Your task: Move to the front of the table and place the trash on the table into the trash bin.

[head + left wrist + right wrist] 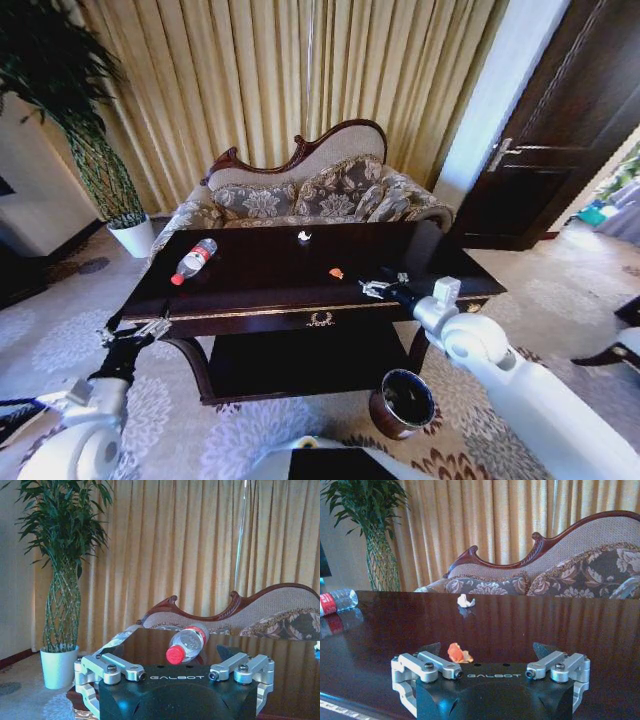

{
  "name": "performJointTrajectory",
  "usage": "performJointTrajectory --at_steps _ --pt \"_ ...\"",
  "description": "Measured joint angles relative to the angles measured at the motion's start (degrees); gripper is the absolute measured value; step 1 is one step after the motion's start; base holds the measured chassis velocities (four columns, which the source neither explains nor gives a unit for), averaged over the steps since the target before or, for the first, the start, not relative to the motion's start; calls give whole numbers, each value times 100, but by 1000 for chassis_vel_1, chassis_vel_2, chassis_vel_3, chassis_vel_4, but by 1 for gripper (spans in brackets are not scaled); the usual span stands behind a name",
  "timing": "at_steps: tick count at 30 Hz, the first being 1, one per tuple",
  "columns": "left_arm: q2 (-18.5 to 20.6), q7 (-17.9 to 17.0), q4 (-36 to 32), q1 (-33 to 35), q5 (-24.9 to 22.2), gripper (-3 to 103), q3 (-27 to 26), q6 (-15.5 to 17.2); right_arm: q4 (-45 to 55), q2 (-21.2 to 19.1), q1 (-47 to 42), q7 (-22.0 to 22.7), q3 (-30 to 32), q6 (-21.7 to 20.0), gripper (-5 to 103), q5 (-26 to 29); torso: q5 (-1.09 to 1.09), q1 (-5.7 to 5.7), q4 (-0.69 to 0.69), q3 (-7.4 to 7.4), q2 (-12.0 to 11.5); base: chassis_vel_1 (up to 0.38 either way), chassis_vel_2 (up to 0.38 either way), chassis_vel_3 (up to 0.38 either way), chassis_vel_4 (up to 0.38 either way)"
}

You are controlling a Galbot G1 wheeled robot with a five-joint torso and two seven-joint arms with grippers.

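Grippers wide open — right gripper [487,655] nr orange-red piece [456,653] on table [260,285]; left gripper [175,662] facing bottle [187,642].

A formally furnished sitting room, seemingly in a home or hotel suite: gold pleated curtains [300,80] span the far wall at 12 o'clock, behind a carved-back floral sofa [310,190]. A glossy dark table [270,285] with gold trim stands on a patterned carpet [60,330] at the centre. A tall potted plant [95,150] in a white pot fills the corner at 10 o'clock, while a dark panelled door [560,120] with a metal handle closes the room at 2 o'clock.
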Motion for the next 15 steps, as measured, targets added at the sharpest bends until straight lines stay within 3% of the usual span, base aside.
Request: performJointTrajectory --at_steps 15 --pt "-66 -5 -20 94 5 100 -97 6 -321 -159 1308 161 -1198 -215 100 208 0 1 0 0 -1 0 0 0 0"
